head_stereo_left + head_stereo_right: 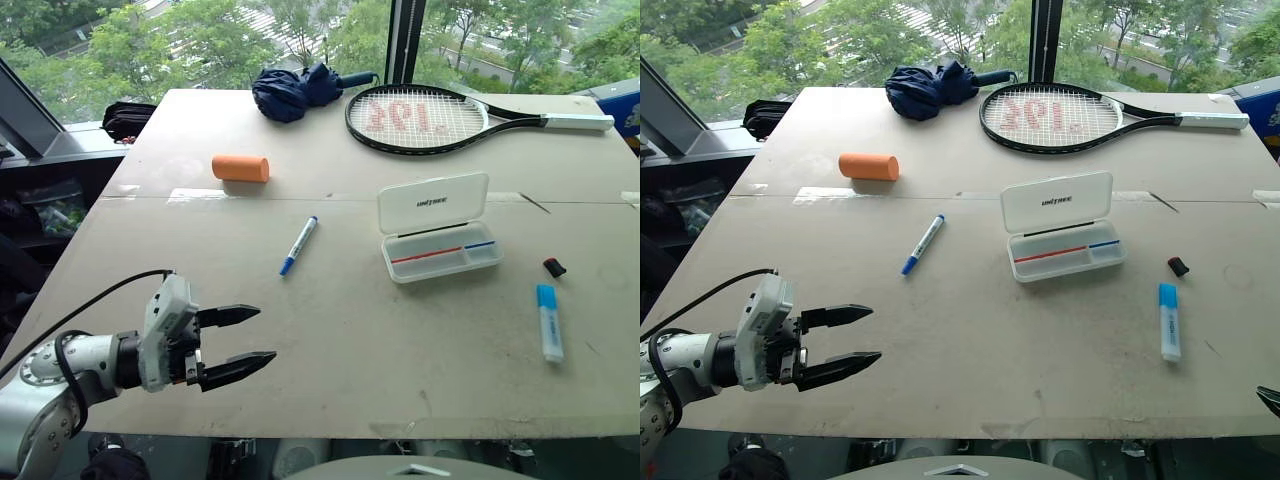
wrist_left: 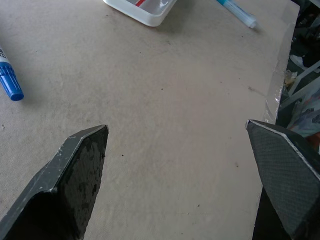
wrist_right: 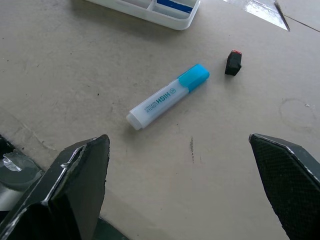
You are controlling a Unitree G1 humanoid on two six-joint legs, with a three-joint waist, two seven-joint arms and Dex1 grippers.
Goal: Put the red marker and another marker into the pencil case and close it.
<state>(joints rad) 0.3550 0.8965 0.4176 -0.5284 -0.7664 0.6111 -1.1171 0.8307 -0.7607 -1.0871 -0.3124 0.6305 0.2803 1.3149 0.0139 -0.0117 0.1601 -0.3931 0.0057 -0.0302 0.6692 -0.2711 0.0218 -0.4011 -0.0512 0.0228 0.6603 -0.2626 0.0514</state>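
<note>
The left pincer hung over the near left part of the worktop, with its two black fingers wide apart and nothing between them. The right pincer also had its fingers spread wide and held nothing, above the near right part of the worktop. Just past it lay a highlighter with a light blue cap, flat on the worktop, and a small black cap sat near it, a little farther back. In the middle of the worktop, farther from the left pincer, lay a marker with a blue cap, pointing slantwise. To the right of that marker sat the pencil case, white, with its lid standing open and dark letters on the lid. Its tray showed a thin red stripe and a thin blue stripe. Farther back on the left lay an orange roll. At the far edge were a folded dark blue umbrella and a tennis racket with red marks on its strings.
</note>
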